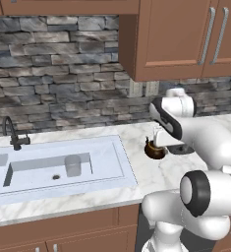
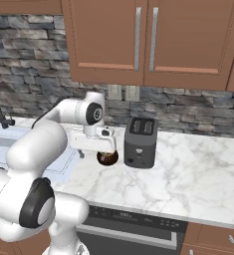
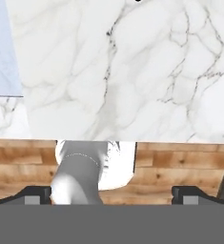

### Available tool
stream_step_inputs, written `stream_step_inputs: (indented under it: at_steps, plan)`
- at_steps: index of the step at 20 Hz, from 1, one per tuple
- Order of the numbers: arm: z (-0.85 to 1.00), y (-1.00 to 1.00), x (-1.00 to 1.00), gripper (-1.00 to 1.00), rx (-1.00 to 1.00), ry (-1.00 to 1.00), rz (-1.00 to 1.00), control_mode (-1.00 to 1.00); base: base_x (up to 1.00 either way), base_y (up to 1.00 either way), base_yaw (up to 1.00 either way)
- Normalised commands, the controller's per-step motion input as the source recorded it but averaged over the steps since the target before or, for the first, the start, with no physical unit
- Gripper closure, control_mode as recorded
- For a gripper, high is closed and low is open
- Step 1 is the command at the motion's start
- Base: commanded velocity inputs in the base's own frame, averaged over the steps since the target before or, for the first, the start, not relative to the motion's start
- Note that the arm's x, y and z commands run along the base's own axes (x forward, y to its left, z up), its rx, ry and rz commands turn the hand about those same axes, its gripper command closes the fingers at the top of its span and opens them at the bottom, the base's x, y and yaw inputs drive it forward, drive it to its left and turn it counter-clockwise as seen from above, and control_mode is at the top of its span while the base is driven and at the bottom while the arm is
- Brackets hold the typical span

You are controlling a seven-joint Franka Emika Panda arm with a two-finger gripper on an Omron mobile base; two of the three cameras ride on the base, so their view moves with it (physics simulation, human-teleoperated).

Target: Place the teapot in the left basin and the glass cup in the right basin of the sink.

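White marble table, pale white two-basin sink set in it at 9 o'clock of the arm in the left base view; its right basin already has the translucent pale-grey glass tumbler standing upright near the drain, so the cup half looks done and the teapot step is in hand. Left basin is cut off at that view's edge. Small squat dark-brown teapot with tan rim sits on the table well clear of the sink, just beside the black toaster, at its 9 o'clock in the right base view. Fingers hang on the arm's side of the teapot, not yet over it, spread fully wide, holding nothing. Next move probably: move over, lower around the pot, close, lift, carry to the left basin. Left base view gives sink and cup; right base view gives the toaster; hand view gives marble and the sink edge at 10 o'clock.
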Motion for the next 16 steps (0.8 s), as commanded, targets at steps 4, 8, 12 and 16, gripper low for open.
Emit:
stream_step_inputs:
  at_steps: [4, 8, 12, 16]
  plan:
    - [-0.15, -0.01, 0.02, -1.00, 0.02, 0.00, 0.11, -1.00, 0.00, 0.00, 0.00]
    - [-0.15, -0.02, 0.00, -1.00, 0.00, 0.00, 0.09, -1.00, 0.00, 0.00, 0.00]
    - [-0.11, -0.07, 0.06, -1.00, 0.00, -0.01, 0.07, -1.00, 0.00, 0.00, 0.00]
    - [-0.10, -0.08, 0.07, -1.00, 0.03, 0.00, 0.03, -1.00, 0.00, 0.00, 0.00]
